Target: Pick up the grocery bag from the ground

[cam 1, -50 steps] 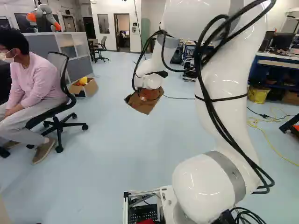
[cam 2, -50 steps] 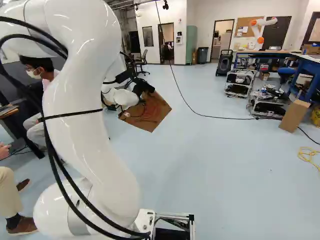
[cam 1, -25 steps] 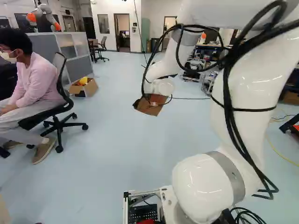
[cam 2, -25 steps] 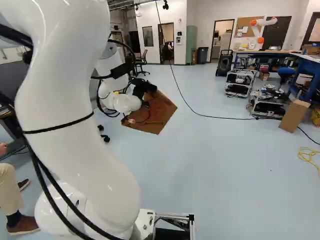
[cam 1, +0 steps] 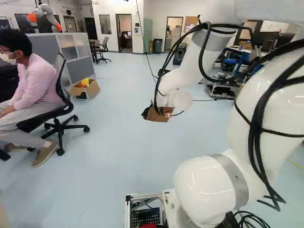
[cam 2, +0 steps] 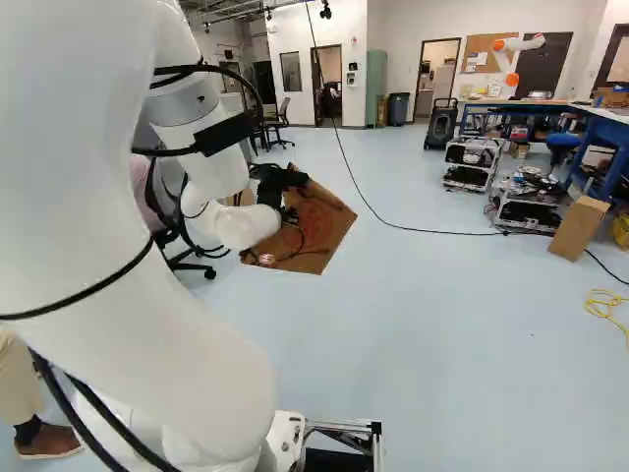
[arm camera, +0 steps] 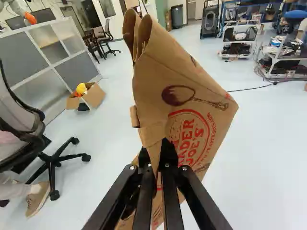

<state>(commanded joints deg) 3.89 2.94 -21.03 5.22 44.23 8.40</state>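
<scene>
The brown paper grocery bag (cam 2: 319,231) hangs in the air above the floor, tilted, left of the middle of the right base view. My gripper (cam 2: 285,187) is at its near side. In the left base view a small part of the bag (cam 1: 160,114) shows below the wrist. Seen from the wrist, the bag (arm camera: 192,91) stretches out ahead, red print on its face, and my gripper (arm camera: 157,160) is shut on its folded paper edge. Parts of the bag lie behind the fingers.
A cardboard box (cam 1: 85,89) with yellow things stands by a grey partition (cam 1: 71,47). A person sits on an office chair (cam 1: 59,114) at the left. Wheeled racks (cam 2: 526,202) and a leaning cardboard piece (cam 2: 578,228) are at the right. Another robot (cam 1: 43,16) stands far back.
In the left base view the wrist and bag have moved rightward; in the right base view the bag has shifted slightly right. The upper arm has swung over. The base has stayed put.
</scene>
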